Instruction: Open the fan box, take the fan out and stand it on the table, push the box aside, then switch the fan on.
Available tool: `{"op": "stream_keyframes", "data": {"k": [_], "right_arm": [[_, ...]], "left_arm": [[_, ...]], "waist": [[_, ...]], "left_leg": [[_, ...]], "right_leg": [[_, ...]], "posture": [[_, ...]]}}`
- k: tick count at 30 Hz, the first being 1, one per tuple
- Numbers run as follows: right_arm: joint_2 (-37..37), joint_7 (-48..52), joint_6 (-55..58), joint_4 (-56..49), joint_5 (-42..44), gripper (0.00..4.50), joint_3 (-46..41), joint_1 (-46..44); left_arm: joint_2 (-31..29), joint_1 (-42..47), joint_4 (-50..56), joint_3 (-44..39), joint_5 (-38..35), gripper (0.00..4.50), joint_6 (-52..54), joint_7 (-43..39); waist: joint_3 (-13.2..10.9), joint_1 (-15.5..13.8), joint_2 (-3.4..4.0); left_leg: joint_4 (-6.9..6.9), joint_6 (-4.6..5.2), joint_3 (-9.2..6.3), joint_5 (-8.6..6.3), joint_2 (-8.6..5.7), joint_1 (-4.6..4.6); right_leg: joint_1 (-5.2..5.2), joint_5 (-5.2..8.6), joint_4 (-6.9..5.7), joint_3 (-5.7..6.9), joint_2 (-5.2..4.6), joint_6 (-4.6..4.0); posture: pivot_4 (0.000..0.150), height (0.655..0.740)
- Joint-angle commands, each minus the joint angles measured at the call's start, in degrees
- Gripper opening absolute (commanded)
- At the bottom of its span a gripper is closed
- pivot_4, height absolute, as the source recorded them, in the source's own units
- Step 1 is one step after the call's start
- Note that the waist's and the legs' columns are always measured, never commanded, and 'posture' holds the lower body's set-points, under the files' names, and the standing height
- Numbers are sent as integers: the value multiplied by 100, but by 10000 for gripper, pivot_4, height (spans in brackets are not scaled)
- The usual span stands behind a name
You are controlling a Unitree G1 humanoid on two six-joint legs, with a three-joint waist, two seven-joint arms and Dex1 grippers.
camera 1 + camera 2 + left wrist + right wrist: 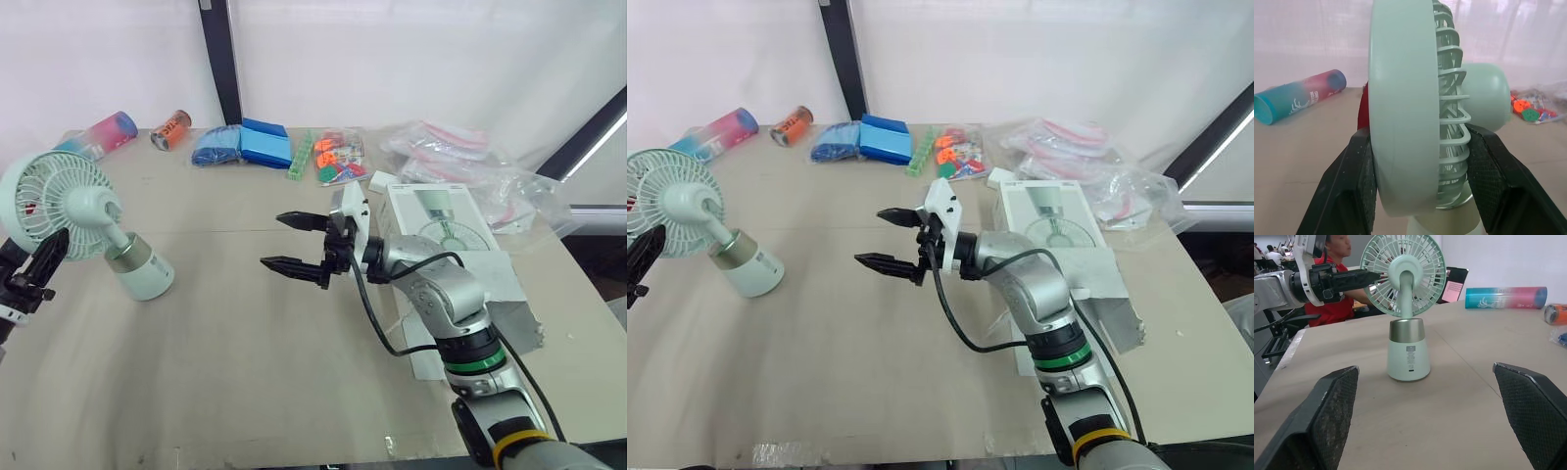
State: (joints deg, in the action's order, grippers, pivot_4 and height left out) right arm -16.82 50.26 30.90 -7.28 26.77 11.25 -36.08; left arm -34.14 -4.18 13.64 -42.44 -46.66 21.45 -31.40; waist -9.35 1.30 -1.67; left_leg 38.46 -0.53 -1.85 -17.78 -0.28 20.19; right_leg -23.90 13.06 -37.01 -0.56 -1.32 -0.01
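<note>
At this moment the fan (pixel 69 220) stood upright on its base at the left part of the table (pixel 245 392), well apart from the fan box (pixel 441 220), which lay at the right side beside the right forearm.

1. The left gripper (pixel 1420 132) was clamped across the fan head, one pad on the front rim and the other against the rear grille.
2. The right gripper (pixel 271 240) hung over mid-table with its jaws spread wide, holding nothing and aimed at the fan base.

Hazards you should have anticipated:
- The fan looked light and top-heavy. A sideways drag while the left jaws let go would likely have tipped it.
- The grip sat on the head, not the base, so pressure there could have tilted the head on its neck or bent the grille.
- A press from the right gripper against an unbraced base could have slid the fan or toppled it.

Limits of view:
- A small panel (pixel 1410 355) on the base faced the right gripper. You could not tell whether it was the switch or a label.
- The right arm covered part of the box, and its opening was hidden.
- Blade motion could not be judged.
</note>
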Motion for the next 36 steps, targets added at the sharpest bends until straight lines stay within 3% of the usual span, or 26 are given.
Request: {"op": "stream_keyframes", "data": {"k": [1, 8, 16, 28, 36], "right_arm": [[88, -199, 156, -251, 44, 45000, -51, -234], [426, -1058, 805, -46, -92, 45000, -108, -716], [645, -1790, 1190, 60, -459, 45000, -33, -900], [864, -1935, 1109, 166, -751, 45000, 185, -782], [1072, -1964, 1049, 156, -754, 45000, 163, -769]], "left_arm": [[-37, 161, 468, 53, -218, 24172, -8, 33], [-119, 785, 1146, 847, -148, 24172, 153, 253], [375, 1272, 1441, 1928, 388, 24172, 102, 785], [803, 1560, 1279, 2433, 882, 24172, -13, 991], [972, 1600, 1367, 2549, 749, 24172, 60, 897]], "waist": [[1, 0, -7], [2, -1, -12], [3, 19, -13], [4, 4, -15], [4, 6, -15]], "left_leg": [[0, 0, 0, 0, 0, 1], [0, -11, -3, 6, -1, 14], [-3, -13, 2, 7, -4, 18], [-2, -15, 6, 10, -4, 26], [-2, -15, 5, 10, -4, 26]], "right_leg": [[-1, -1, 0, 0, 0, 0], [-13, -9, -1, 1, 1, -4], [-21, -12, -4, -4, 2, -5], [-31, -14, -12, -8, 6, -4], [-32, -14, -12, -8, 8, -4]], "posture": [[1500, 7400], [1500, 7400], [1500, 7400], [1500, 7400], [1500, 7400]]}}
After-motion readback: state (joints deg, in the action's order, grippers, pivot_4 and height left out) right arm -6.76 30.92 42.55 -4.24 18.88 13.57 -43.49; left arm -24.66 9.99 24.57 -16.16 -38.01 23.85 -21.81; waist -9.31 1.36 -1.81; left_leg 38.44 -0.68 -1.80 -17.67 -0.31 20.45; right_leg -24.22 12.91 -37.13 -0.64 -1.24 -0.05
